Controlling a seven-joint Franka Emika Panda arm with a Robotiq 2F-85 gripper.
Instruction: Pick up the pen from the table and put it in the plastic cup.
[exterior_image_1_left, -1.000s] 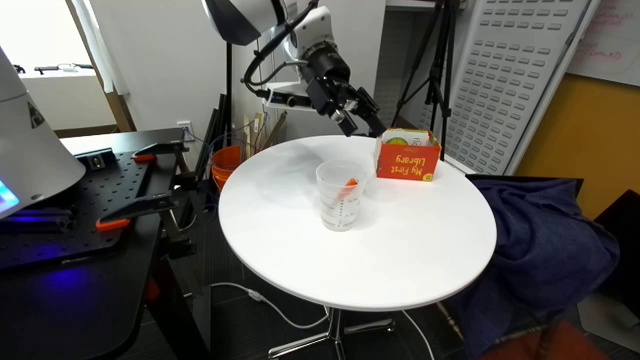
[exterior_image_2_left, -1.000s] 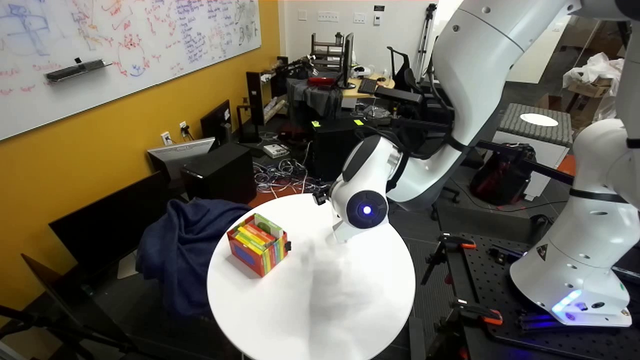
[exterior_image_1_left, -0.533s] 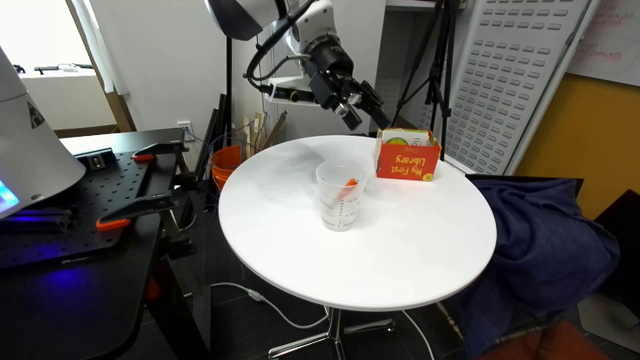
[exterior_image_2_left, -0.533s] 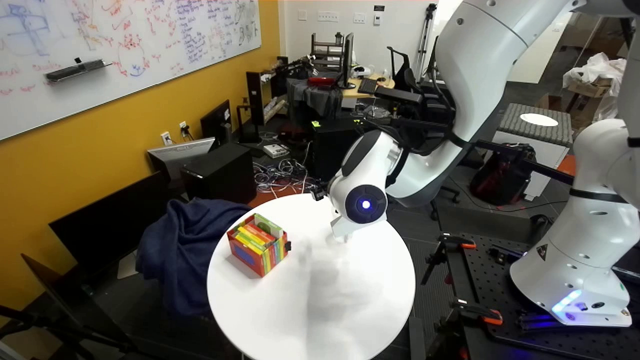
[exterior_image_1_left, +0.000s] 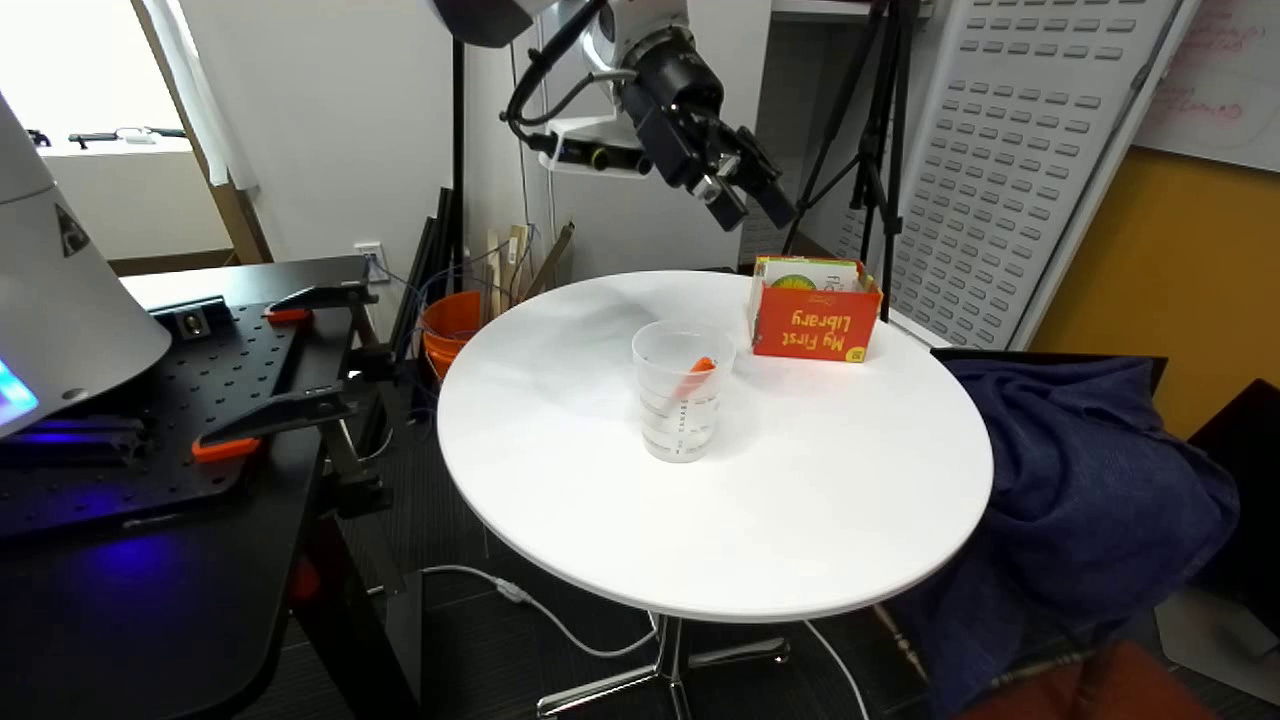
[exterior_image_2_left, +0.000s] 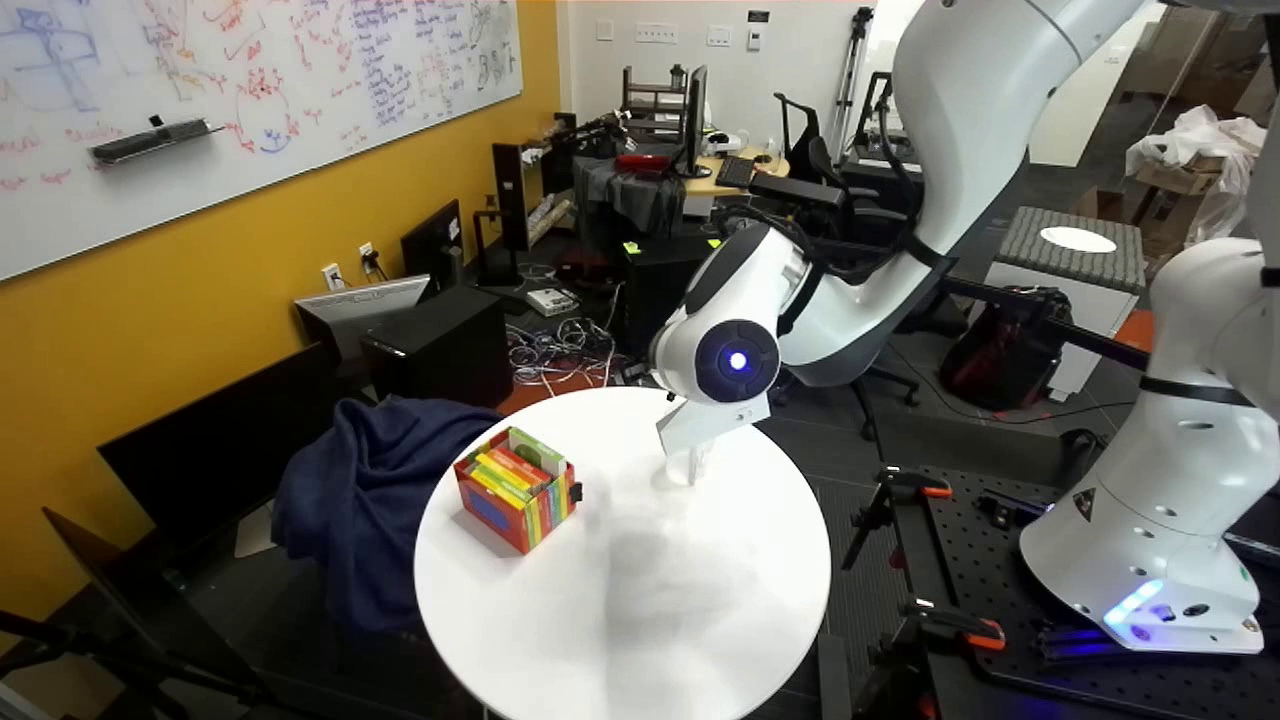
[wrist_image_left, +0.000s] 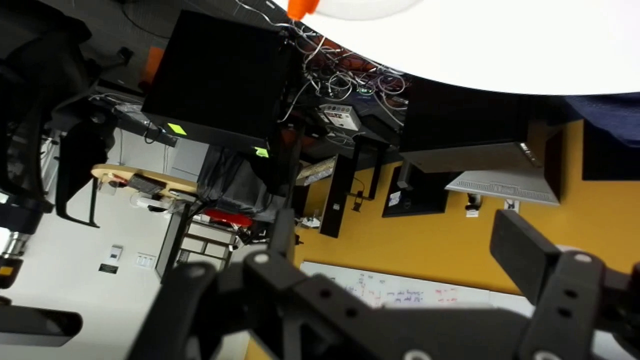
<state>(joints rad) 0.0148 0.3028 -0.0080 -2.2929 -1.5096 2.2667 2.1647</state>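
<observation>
A clear plastic cup (exterior_image_1_left: 676, 432) stands upright on the round white table (exterior_image_1_left: 850, 480). Inside it leans the orange-red pen (exterior_image_1_left: 697, 374), its top end bright at the rim and its lower part faint through the cup wall. The wrist view catches only the pen's end (wrist_image_left: 302, 6) and a bit of the cup (wrist_image_left: 372, 7) at its upper edge. My gripper (exterior_image_1_left: 756, 208) is raised above the far side of the table, apart from cup and pen. Its fingers (wrist_image_left: 525, 255) stand wide apart with nothing between them. In an exterior view the arm partly covers the cup (exterior_image_2_left: 684, 466).
A red box of small books (exterior_image_1_left: 815, 325) stands on the table's far side, below and right of the gripper in that exterior view. Beside the table are a dark workbench (exterior_image_1_left: 290, 400) with clamps, a tripod (exterior_image_1_left: 880, 130) and a dark blue cloth (exterior_image_1_left: 1080, 480).
My gripper has risen and shifted slightly to the right in an exterior view, farther from the table. The cup, pen and box have not moved. The fingers have stayed apart.
</observation>
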